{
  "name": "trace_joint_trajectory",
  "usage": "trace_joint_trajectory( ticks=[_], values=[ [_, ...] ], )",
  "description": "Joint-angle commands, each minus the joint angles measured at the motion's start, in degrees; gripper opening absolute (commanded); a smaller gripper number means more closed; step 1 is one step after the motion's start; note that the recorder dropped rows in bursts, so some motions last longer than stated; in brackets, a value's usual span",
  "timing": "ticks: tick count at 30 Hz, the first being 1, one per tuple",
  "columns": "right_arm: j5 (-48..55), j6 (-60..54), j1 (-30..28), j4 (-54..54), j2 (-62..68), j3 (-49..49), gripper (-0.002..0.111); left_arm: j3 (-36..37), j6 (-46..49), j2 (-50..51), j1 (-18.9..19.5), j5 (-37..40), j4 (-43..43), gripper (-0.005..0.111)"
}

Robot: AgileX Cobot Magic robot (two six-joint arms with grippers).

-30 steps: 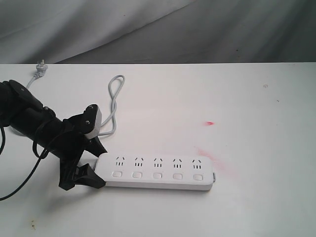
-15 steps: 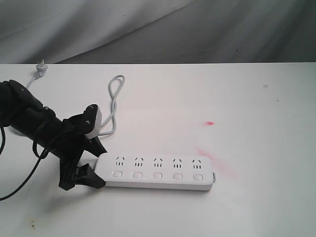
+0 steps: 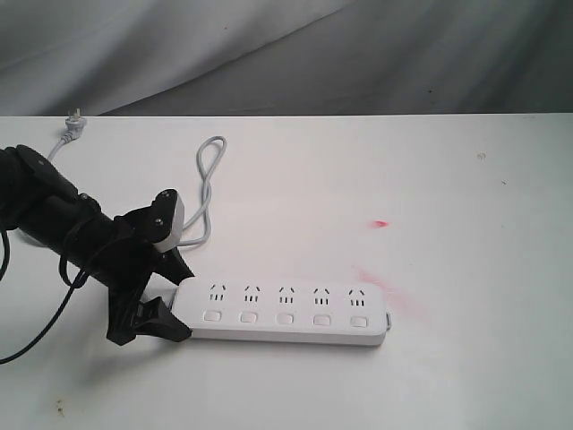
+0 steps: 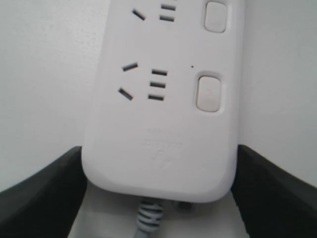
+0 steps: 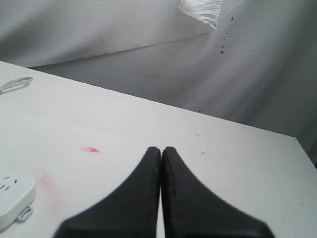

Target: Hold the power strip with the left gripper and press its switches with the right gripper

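The white power strip lies flat on the white table, near its front edge, sockets facing up. Its five square switches run along its near side; two switches show in the left wrist view. My left gripper clasps the strip's left, cord end, one black finger against each long side of the power strip. My right gripper is shut with nothing in it, above bare table to the right of the strip's far end. It is out of the exterior view.
The grey cord loops back from the strip's left end to a plug at the table's far left edge. A red spot and a pink smear mark the table. Grey cloth hangs behind.
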Motion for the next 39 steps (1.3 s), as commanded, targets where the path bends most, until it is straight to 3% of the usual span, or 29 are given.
trace_joint_trajectory(
  ticks=[1,27,34,39],
  values=[
    [0.3,0.2,-0.4,-0.7,-0.3,0.2,0.000,-0.2,-0.1,-0.1,0.1,0.8,-0.2,0.050],
    [0.3,0.5,-0.4,-0.7,-0.3,0.2,0.000,-0.2,-0.2,-0.1,0.1,0.3,-1.8,0.050],
    [0.3,0.5,-0.4,-0.7,-0.3,0.2,0.000,-0.2,-0.5,-0.1,0.1,0.9,-6.0,0.079],
    [0.3,0.5,-0.4,-0.7,-0.3,0.2,0.000,-0.2,-0.3,-0.1,0.1,0.9,-6.0,0.083]
  ],
)
